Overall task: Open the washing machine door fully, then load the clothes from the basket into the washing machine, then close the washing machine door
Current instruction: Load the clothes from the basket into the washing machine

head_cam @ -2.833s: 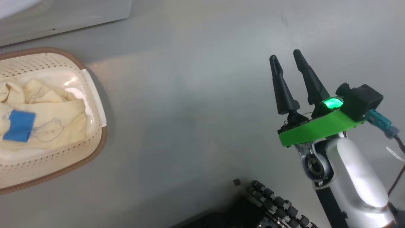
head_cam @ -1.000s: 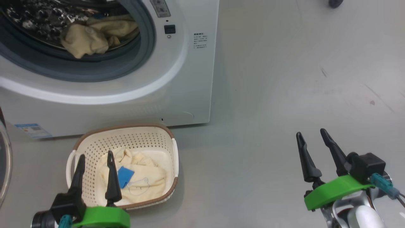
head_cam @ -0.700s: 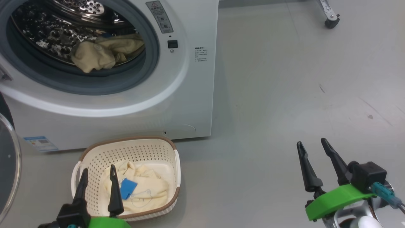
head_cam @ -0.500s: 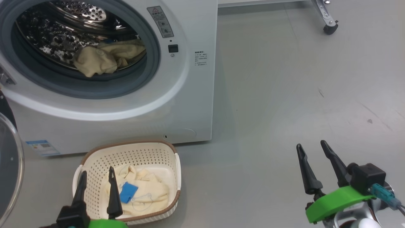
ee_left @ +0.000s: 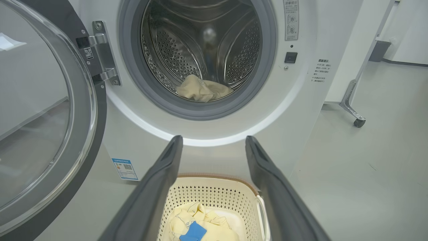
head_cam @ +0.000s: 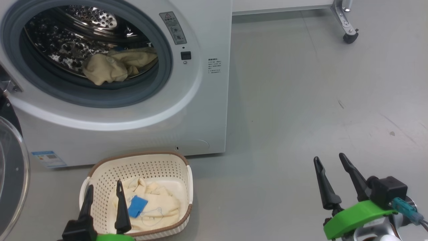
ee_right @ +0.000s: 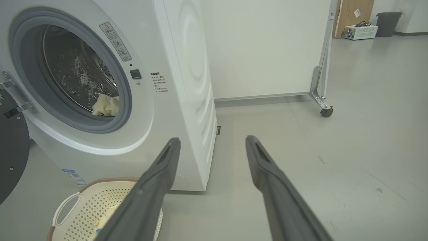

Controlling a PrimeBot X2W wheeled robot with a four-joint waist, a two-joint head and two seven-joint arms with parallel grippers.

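The washing machine (head_cam: 207, 110) stands with its mouth uncovered, and the washing machine door (head_cam: 13, 174) is swung out wide to the left on its hinge (ee_left: 100, 57). One piece of the cream clothes (head_cam: 113, 65) lies at the front of the steel drum. On the floor in front, the basket (head_cam: 140, 167) holds more clothes (head_cam: 157, 204) with a blue trim piece (head_cam: 137, 206). My left gripper (head_cam: 104, 185) hovers open over the basket's near left side, with nothing between its fingers. My right gripper (head_cam: 329, 157) hangs open and empty over bare floor to the right.
The grey floor (head_cam: 301, 110) stretches to the right of the machine. A white partition panel (ee_right: 267, 50) on a metal leg with a caster (head_cam: 349, 35) stands behind the machine's right side. A dark bin (ee_right: 387, 23) sits far off.
The head camera has lifted from the floor beside the basket to the machine's front, so the drum and basket sit lower in view. Both grippers stay open and empty.
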